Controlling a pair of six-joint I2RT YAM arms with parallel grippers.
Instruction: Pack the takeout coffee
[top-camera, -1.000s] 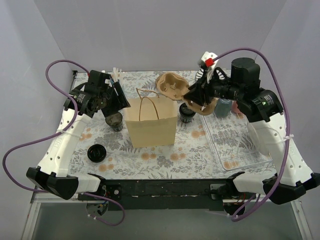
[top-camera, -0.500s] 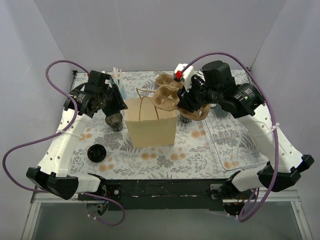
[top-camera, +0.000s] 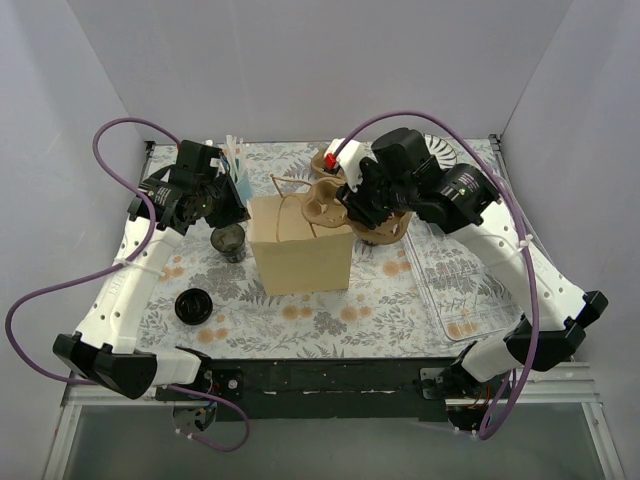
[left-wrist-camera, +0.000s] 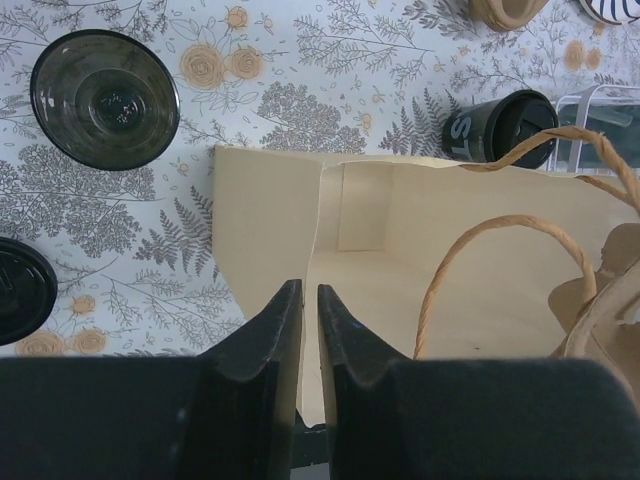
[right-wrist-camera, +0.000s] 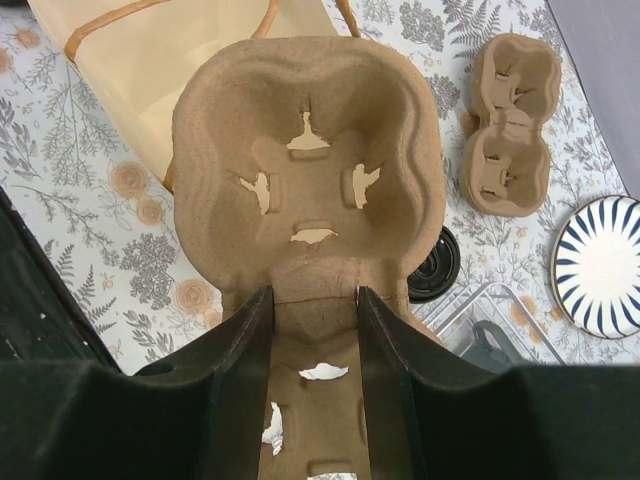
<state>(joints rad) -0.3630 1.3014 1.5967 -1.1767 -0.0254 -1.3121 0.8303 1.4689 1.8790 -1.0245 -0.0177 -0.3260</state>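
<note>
Far left, at 8 o'clock from the paper bag (top-camera: 300, 255), a flat black lid (top-camera: 193, 306) lies on the flowered bench (top-camera: 330, 320). Up at 10 o'clock, the blue cup of white utensils (top-camera: 238, 160) stands by the back edge.

The left gripper (left-wrist-camera: 307, 290) sits at the bag's 9 o'clock side. Its jaws are all but together, pinched on the bag's left rim, and the thin paper wall runs right up between them. Just beside the bag's left wall, also at 9 o'clock, is a dark glass cup (top-camera: 228, 241). It stands upright and open on the bench, outside the bag.

Centre stage, the bag stands upright with its mouth open and its handles up.

At the bag's 1 o'clock corner, the right gripper (right-wrist-camera: 313, 295) has its jaws clamped on the narrow middle of a pulp cup carrier (right-wrist-camera: 305, 170). The carrier hangs over the bag's right-hand rim, by the handles; I cannot tell whether it touches them. Behind, at 12 o'clock, a second carrier (right-wrist-camera: 510, 125) lies on the bench.

At 3 o'clock from the bag stands the second cup (left-wrist-camera: 497, 125), black lid on, partly hidden under the right gripper in the top view. Further right, a striped plate (right-wrist-camera: 600, 265) sits at 2 o'clock and a clear tray (top-camera: 480, 300) at 4 o'clock.
</note>
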